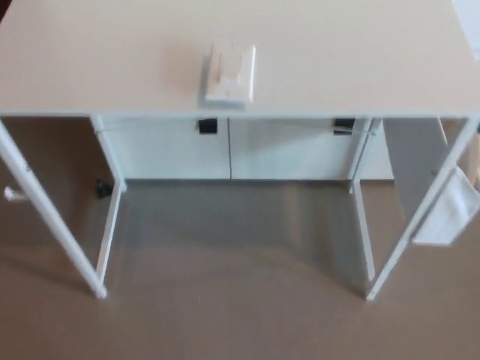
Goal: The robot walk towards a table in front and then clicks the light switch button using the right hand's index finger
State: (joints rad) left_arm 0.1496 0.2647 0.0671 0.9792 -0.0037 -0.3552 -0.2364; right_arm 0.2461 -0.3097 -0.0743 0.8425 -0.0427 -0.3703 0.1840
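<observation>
A white light switch (231, 73) lies flat on the top of a white table (360, 60), a little left of the table's middle and near its front edge. The switch is a rectangular plate with a raised rocker in its centre. Neither of my hands shows in the head view.
The table stands on thin white legs (56, 217) over a brown floor. Behind it is a white cabinet (232, 150) with two dark handles. A white cloth (448, 210) hangs at the table's right leg. A small dark object (101, 189) lies on the floor at left.
</observation>
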